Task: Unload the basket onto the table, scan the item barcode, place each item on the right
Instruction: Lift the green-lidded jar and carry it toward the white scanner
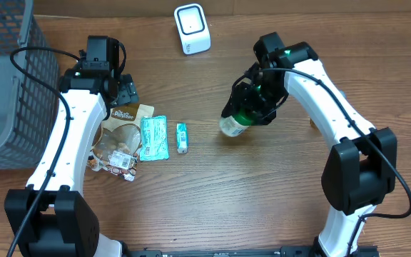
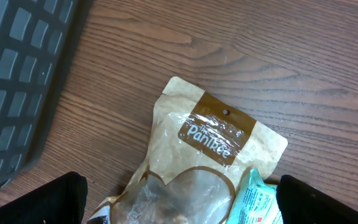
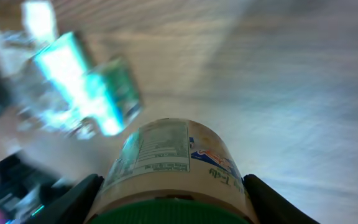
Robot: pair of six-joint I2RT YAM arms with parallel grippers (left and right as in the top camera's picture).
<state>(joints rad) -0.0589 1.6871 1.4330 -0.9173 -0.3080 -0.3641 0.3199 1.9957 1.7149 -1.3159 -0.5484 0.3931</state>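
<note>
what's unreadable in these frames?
- Jar barcode: right wrist view, label print blurred and too small; overhead, the right claw covers part of it.
- Bag bottom: left wrist view, cut off by the frame edge.
- Packets: right wrist view, blurred.

Basket (image 1: 6, 86) walls off the far left, near my left pincer (image 1: 125, 93). Under that pincer it's cluttered: brown bag (image 2: 210, 155), teal packet (image 1: 153, 137) overlapping its edge, small stick pack (image 1: 182, 137) just right of the packet. Bare table (image 1: 212, 193) runs from the stick pack to the bottle (image 1: 234, 124) and across the whole front middle, free to pass. Scanner (image 1: 192, 28) stands at the far edge, with open wood between it and my right pincer (image 1: 247, 113). The bottle fills the gap between that pincer's fingers (image 3: 73, 199).
</note>
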